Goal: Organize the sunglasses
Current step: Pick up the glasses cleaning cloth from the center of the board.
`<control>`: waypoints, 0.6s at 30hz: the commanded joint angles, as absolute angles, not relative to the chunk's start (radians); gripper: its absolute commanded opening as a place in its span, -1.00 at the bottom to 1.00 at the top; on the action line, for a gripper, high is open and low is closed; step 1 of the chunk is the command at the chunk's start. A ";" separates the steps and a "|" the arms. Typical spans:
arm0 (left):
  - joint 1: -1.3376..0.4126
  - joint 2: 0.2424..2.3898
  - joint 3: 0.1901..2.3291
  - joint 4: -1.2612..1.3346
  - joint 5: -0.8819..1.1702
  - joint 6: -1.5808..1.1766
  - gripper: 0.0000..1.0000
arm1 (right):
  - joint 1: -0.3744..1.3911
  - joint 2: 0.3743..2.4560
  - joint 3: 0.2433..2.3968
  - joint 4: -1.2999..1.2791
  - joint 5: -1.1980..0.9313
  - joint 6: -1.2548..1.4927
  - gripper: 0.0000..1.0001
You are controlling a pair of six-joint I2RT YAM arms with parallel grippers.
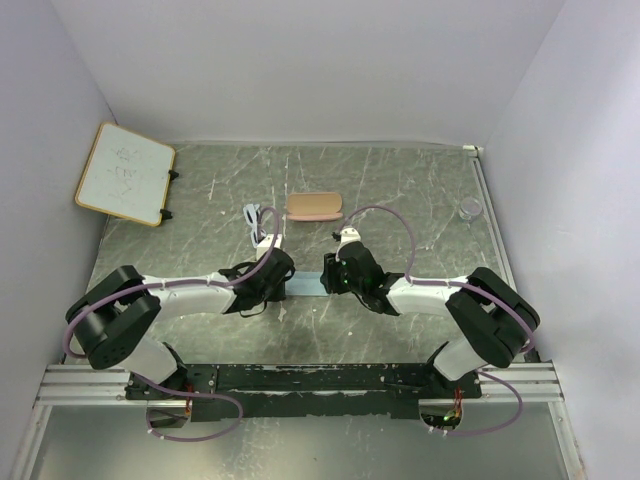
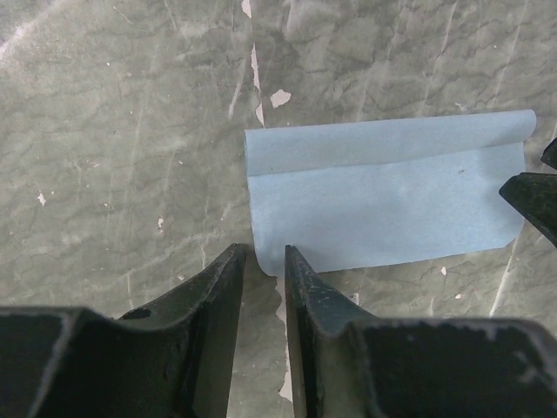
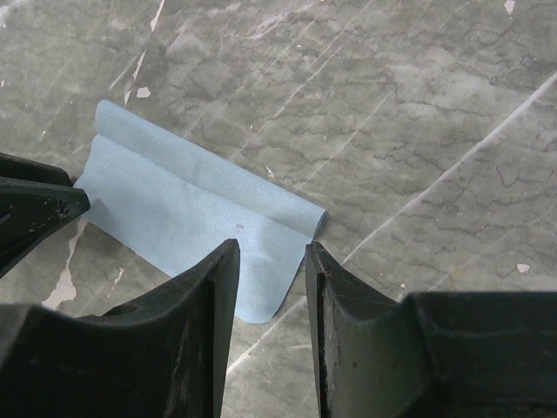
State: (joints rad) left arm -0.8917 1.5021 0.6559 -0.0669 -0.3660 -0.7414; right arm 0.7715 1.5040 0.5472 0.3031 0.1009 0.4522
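Observation:
The sunglasses [image 1: 253, 217], thin and whitish, lie on the table just left of the pink case [image 1: 315, 206], beyond both arms. A pale blue cloth [image 1: 304, 288] lies folded between my two grippers. In the left wrist view the cloth [image 2: 383, 200] has its top edge folded over. My left gripper [image 2: 262, 258] is narrowly open over the cloth's near left corner. My right gripper [image 3: 271, 251] is open over the cloth's [image 3: 187, 209] other end. Neither gripper clamps anything. The sunglasses and case do not show in the wrist views.
A small whiteboard [image 1: 125, 172] lies at the far left. A small clear round object [image 1: 469, 208] sits at the far right. The marbled table [image 1: 400, 190] has white walls on three sides. The grippers' tips face each other closely across the cloth.

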 commanded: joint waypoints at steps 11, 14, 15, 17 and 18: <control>-0.896 1.535 0.692 -0.092 -0.339 -0.740 -0.31 | 0.763 1.497 0.535 0.328 0.109 0.455 -0.27; -0.897 1.539 0.699 -0.094 -0.338 -0.737 -0.33 | 0.764 1.495 0.534 0.328 0.112 0.455 -0.27; -0.897 1.539 0.701 -0.095 -0.336 -0.736 -0.33 | 0.764 1.496 0.533 0.327 0.112 0.454 -0.27; -0.896 1.539 0.699 -0.091 -0.334 -0.735 -0.36 | 0.764 1.496 0.535 0.328 0.111 0.454 -0.27; -0.896 1.538 0.699 -0.093 -0.335 -0.735 -0.36 | 0.764 1.498 0.535 0.328 0.110 0.455 -0.27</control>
